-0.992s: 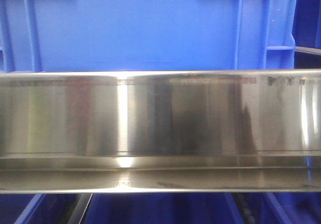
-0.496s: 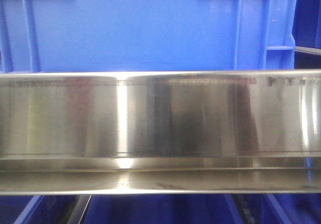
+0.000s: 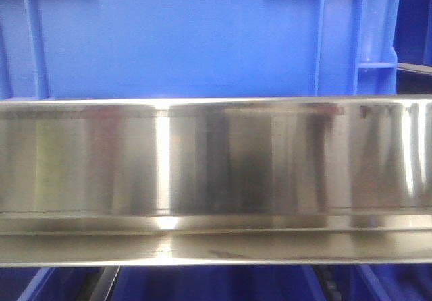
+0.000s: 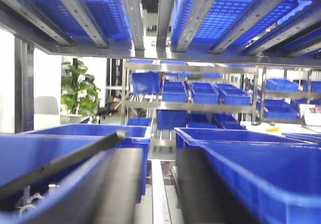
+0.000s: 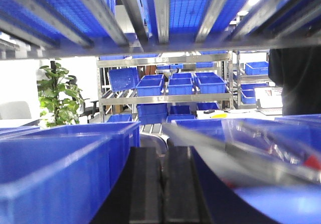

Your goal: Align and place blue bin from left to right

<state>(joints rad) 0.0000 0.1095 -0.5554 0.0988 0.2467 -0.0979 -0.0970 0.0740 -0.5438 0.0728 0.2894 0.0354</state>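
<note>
I can read no text, label or number: the large bright-blue plastic crate (image 3: 182, 38) is plain, and faint marks along the shiny steel shelf rail (image 3: 216, 159) are too blurred.

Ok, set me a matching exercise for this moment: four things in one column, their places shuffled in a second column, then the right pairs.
Things
1. large bright-blue plastic crate
2. shiny stainless-steel shelf rail
3. leafy green potted plant
4. small yellow object

Places
a. left background of both wrist views
b. right background of the left wrist view
c. top of the front view, above the rail
d. wide band across the middle of the front view

Pairs: 1-c; 2-d; 3-a; 4-b
</note>
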